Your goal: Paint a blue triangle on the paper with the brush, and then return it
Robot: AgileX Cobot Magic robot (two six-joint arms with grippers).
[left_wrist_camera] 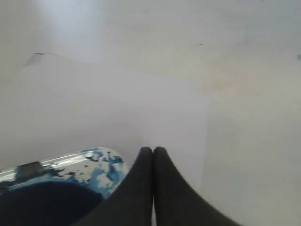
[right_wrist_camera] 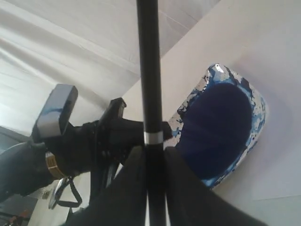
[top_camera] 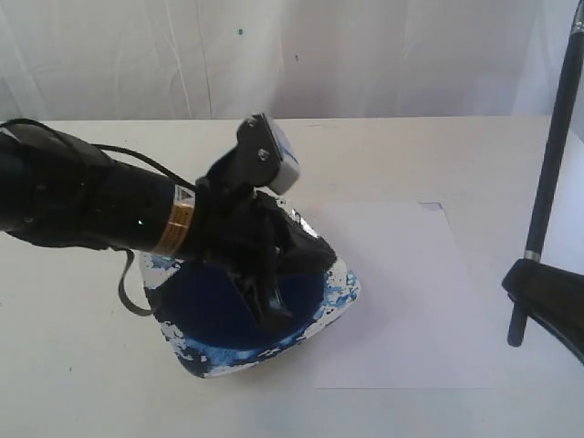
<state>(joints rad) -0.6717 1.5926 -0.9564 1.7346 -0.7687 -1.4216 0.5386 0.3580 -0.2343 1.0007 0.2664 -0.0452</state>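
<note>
A blue-splashed paint dish (top_camera: 219,358) holding a pool of dark navy paint sits near the front of the off-white table (top_camera: 73,383). The left gripper (top_camera: 272,310) hangs above it, jaws pressed together on nothing visible. Seen from its wrist, the tips (left_wrist_camera: 153,149) meet just beside the dish's rim. The paper (top_camera: 401,292), a plain white sheet, lies flat and touches the dish's right side. At the sheet's right edge, the right gripper (top_camera: 529,278) is clamped on the brush (top_camera: 552,155), fingers on either side of the black handle just below the silver band (top_camera: 532,255). The brush stands nearly upright, its lower end close to the paper's edge; whether it touches the table cannot be told. A white curtain (top_camera: 365,55) hangs behind.
</note>
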